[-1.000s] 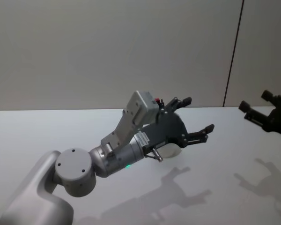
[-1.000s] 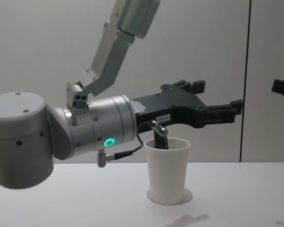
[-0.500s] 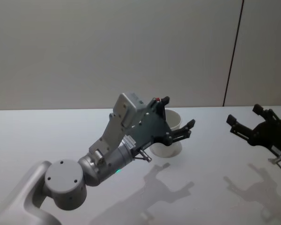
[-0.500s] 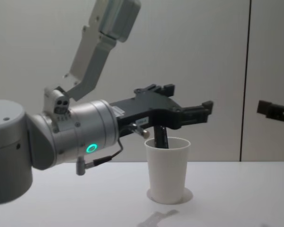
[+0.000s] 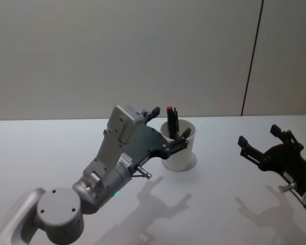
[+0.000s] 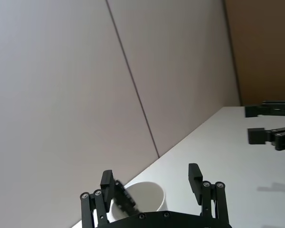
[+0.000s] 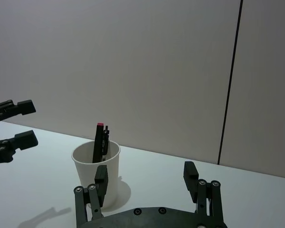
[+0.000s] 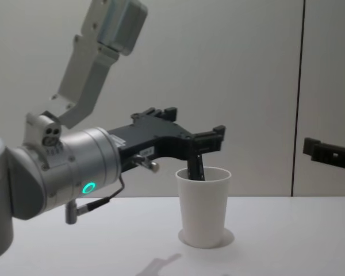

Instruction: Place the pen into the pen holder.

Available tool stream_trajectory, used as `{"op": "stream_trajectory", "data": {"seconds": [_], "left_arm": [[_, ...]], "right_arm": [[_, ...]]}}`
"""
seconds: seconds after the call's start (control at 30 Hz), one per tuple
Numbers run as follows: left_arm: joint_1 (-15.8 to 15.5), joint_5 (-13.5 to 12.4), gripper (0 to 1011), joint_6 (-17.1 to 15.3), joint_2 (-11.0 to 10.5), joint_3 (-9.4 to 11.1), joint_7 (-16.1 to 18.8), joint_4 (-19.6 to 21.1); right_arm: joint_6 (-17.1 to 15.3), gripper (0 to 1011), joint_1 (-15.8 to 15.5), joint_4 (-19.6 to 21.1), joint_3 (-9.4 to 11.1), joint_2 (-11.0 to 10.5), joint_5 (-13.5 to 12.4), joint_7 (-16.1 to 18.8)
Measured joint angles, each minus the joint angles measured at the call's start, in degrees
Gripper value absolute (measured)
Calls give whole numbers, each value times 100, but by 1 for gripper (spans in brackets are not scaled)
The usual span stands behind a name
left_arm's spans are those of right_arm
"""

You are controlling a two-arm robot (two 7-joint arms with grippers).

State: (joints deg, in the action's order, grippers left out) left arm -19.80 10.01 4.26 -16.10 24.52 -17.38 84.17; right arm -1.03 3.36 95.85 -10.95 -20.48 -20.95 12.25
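Left gripper [image 5: 169, 127] hangs above the table [image 5: 51, 148], just left of the pen holder [image 5: 179, 151] in the head view. Fingers spread apart, nothing between them. One fingertip [image 5: 183, 135] overlaps the holder's near rim in that view; contact cannot be judged. In the chest view the left gripper [image 8: 194, 125] sits level with the top of the pen, above and left of the pen holder [image 8: 203, 207].

Pen holder: white paper cup, upright on the table, between the two grippers, nearer the left one. Pen [image 5: 172, 121] stands inside it, dark body, red tip uppermost, leaning against the inner wall and sticking out above the rim. Chest view shows the pen [image 8: 196, 168] rising out of the holder's mouth, free of the gripper's fingers.

Right gripper [image 5: 259, 144] is well to the right of the pen holder, raised off the table, fingers apart and empty. From the right wrist view the pen holder [image 7: 95, 174] and pen [image 7: 101, 140] sit ahead of it, off to the left.

Plain wall [image 5: 117, 51] behind the holder.
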Motion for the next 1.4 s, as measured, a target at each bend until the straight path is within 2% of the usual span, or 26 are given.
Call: {"op": "stream_trajectory", "data": {"seconds": [0.23,0.37,0.7,0.93,1.4], "left_arm": [[183,45,1000,-152,-174,47,498,269],[317,77,1000,-255,-297,79,847,457],[560,138,1000,-456,-525,140,1511,814],[622,151,1000,-505,-580,154,1668,902],[623,152,1000,-507,-580,154,1676,904]], "right_arm": [[-61,1002,-267,341,-130,75,283,-533],[-83,1001,-361,466,-176,100,386,-721],[-97,1001,-422,540,-203,117,449,-844],[-97,1001,-422,541,-203,115,449,-844],[-94,1001,-420,540,-199,115,448,-842]]}}
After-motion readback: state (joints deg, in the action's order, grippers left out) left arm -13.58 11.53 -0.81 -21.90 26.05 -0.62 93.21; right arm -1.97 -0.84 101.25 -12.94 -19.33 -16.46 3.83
